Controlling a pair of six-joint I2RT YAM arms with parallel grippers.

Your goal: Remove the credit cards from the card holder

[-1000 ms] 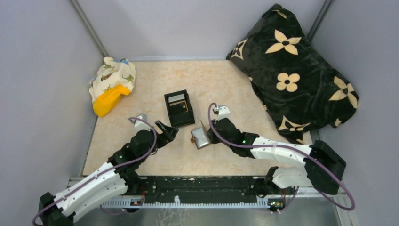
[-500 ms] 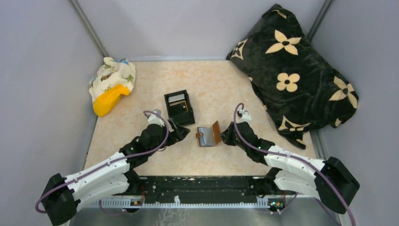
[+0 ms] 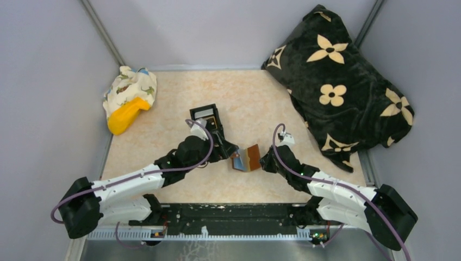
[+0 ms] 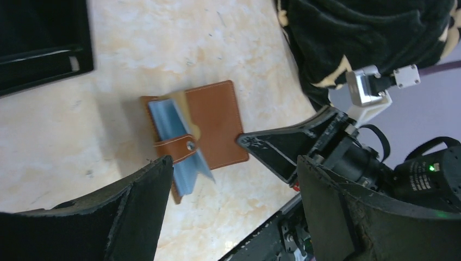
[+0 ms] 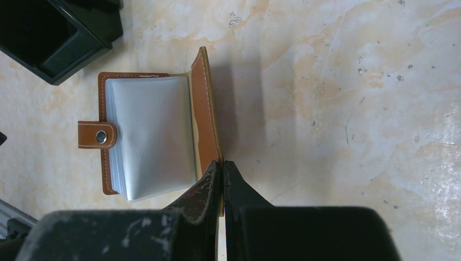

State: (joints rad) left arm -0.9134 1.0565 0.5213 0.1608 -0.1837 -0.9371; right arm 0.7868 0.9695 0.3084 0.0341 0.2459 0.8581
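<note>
The card holder (image 3: 247, 158) lies open mid-table, reddish-brown leather with blue-grey card sleeves inside. It also shows in the left wrist view (image 4: 216, 122) and in the right wrist view (image 5: 149, 133), where its snap tab (image 5: 97, 135) sticks out on the left. My right gripper (image 5: 222, 168) is shut on the raised right cover (image 5: 205, 117) and holds it upright. My left gripper (image 3: 228, 151) is open just left of the holder; its fingers (image 4: 141, 190) hang well above the holder's left side without touching it. No loose cards show.
A black open box (image 3: 207, 122) stands behind the left gripper. A black flowered blanket (image 3: 340, 81) fills the back right. A patterned cloth with a yellow object (image 3: 129, 98) lies at the back left. The black rail (image 3: 228, 215) runs along the near edge.
My left arm has reached right, from beside the black box up to the holder's left side. My right gripper keeps the cover and has moved it right and down.
</note>
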